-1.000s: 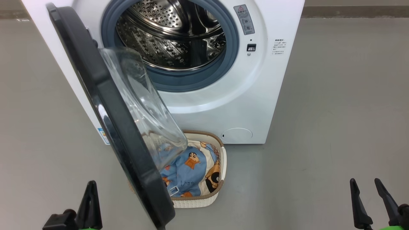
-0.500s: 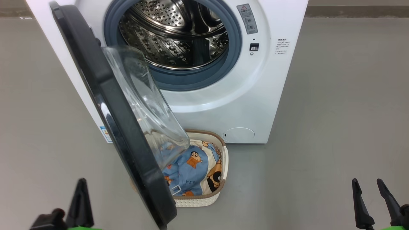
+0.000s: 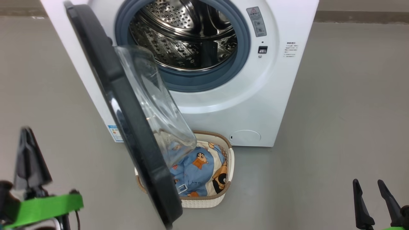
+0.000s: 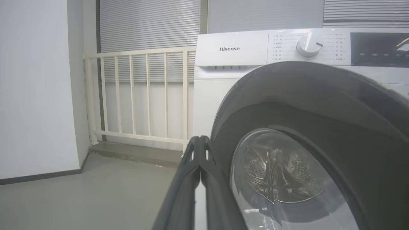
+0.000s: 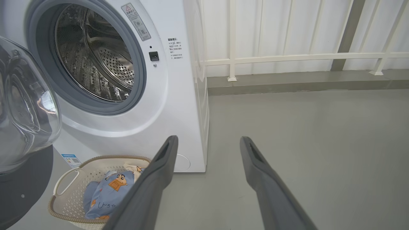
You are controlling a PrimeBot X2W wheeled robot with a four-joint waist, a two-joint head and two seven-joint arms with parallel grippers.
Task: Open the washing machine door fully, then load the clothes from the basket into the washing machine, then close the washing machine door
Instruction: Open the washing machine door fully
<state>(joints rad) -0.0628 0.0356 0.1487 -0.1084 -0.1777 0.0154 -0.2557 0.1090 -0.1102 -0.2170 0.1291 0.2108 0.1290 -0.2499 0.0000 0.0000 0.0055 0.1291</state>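
1. The washing machine stands on a grey floor. Its door is swung out toward the camera, so in the head view you mostly see the black ring edge-on, with the glass bowl bulging off its right side
2. The opening is uncovered, showing the steel drum with the blue-grey seal around it
3. The basket sits on the floor right in front of the machine, below the opening. From the head view, the bottom of the door overlaps the basket's left part
4. The clothes are all in the basket: light-blue fabric with the cartoon boy on top and a cream piece along the right side
5. The left gripper has its fingers pressed together with nothing between them. It's at the lower left of the head view, blurry. In its wrist view the tips line up beside the door's outer rim, probably not touching, but I can't really tell
6. The right gripper sits low right, fingers spread and empty, well apart from the machine and the basket
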